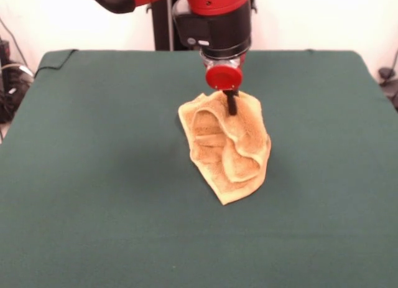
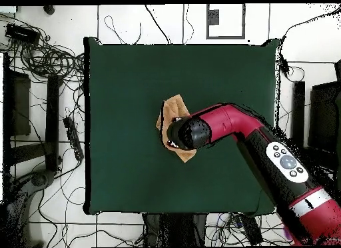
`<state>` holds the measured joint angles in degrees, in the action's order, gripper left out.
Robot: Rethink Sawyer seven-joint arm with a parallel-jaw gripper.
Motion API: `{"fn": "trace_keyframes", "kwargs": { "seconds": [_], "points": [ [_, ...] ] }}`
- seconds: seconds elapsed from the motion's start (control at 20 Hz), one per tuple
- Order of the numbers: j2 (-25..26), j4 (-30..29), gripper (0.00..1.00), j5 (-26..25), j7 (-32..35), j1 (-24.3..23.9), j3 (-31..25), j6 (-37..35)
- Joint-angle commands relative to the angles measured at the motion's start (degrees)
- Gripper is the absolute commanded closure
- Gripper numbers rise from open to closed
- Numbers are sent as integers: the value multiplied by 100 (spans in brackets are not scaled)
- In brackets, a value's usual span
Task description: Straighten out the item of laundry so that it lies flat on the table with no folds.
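The item of laundry, an orange-tan towel, lies crumpled with deep folds near the middle of the green table. Its far edge is bunched up and raised. My gripper comes straight down onto that far edge, its black fingers pressed together as one thin bar with the cloth pinched between them. In the overhead view the arm's wrist covers most of the towel. Only its top part, left side and bottom corner stick out, and the gripper itself is hidden underneath.
Green cloth stretches wide on every side of the towel. Cables and equipment lie on the floor around the table, beyond its edges.
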<state>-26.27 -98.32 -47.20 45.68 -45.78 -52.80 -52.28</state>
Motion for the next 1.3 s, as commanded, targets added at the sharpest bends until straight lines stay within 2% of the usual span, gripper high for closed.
{"fn": "trace_keyframes", "kwargs": {
  "seconds": [0.05, 0.7, 0.95, 1.3],
  "points": [
    [252, 355, 100, -148, -1017, 74, -155, 382],
    [226, 370, 100, -79, -1005, 56, -169, 228],
    [-426, 279, 100, 268, -1069, 25, -409, -279],
    [-894, 434, 100, 653, -1333, 99, -541, -911]
  ]
}}
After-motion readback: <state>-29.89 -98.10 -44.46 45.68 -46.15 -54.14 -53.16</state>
